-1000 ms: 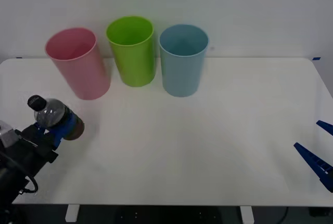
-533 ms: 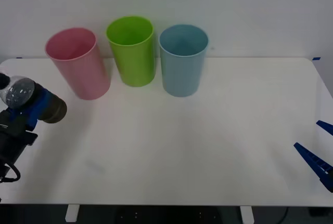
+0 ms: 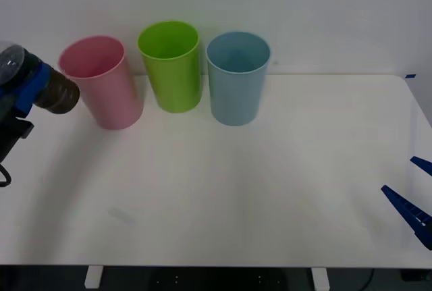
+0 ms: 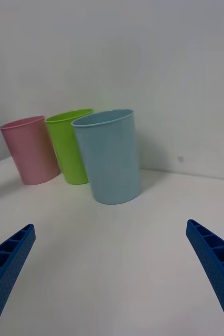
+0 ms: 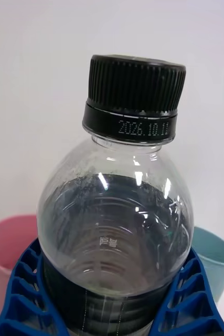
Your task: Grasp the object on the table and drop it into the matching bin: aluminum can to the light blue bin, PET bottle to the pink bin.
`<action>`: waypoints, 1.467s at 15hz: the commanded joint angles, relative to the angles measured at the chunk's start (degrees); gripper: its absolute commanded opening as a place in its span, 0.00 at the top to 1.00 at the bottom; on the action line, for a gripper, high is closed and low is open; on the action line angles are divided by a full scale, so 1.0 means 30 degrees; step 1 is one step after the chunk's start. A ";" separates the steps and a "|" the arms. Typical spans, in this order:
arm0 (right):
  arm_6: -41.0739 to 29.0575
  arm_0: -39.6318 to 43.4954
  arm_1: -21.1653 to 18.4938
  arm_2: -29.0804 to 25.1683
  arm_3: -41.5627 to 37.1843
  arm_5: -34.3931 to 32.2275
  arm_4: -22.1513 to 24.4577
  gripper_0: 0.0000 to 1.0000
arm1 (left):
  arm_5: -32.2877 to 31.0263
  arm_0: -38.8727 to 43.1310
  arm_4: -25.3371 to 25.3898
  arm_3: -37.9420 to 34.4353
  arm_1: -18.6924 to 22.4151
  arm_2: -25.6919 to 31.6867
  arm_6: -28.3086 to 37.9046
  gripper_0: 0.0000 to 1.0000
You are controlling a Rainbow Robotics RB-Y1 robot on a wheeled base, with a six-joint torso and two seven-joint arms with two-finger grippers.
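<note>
The left gripper [image 3: 30,88] is raised off the tabletop at its far left edge, blue fingers [image 5: 22,294] clamped around the PET bottle [image 3: 40,85], which lies tilted in the grip. The right gripper [image 3: 413,200] is held well above the tabletop at the near right corner, fingers [image 4: 216,262] spread wide apart.

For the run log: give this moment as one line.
left gripper: shut on PET bottle, lifted beside pink bin | right gripper: open, idle
</note>
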 commanded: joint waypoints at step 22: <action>0.0000 0.0000 0.0000 0.0000 0.0000 0.0000 0.0000 0.00 | 0.0092 -1.3035 -0.7056 1.3193 0.1559 -0.1782 -0.0887 0.99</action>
